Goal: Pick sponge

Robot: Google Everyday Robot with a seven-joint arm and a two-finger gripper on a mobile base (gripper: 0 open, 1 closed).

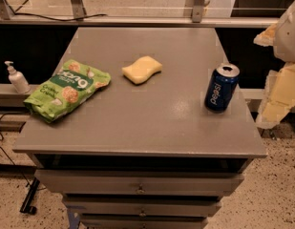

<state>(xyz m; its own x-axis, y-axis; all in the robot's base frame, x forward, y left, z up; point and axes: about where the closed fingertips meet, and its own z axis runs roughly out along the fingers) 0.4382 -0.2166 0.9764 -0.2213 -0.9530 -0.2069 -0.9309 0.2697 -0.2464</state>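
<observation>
- The gripper [279, 87] is past the right edge of the surface [137, 123], near the can [222, 88]; it is open.
- The sponge [142, 69] is laid flat mid-surface, apart from the can and the bag [67, 88], likely leaving grasping room.

A green snack bag [67, 89] lies left on the table [137, 128] and a blue soda can [222, 88] stands right, near the gripper [277, 87] past that edge.
</observation>
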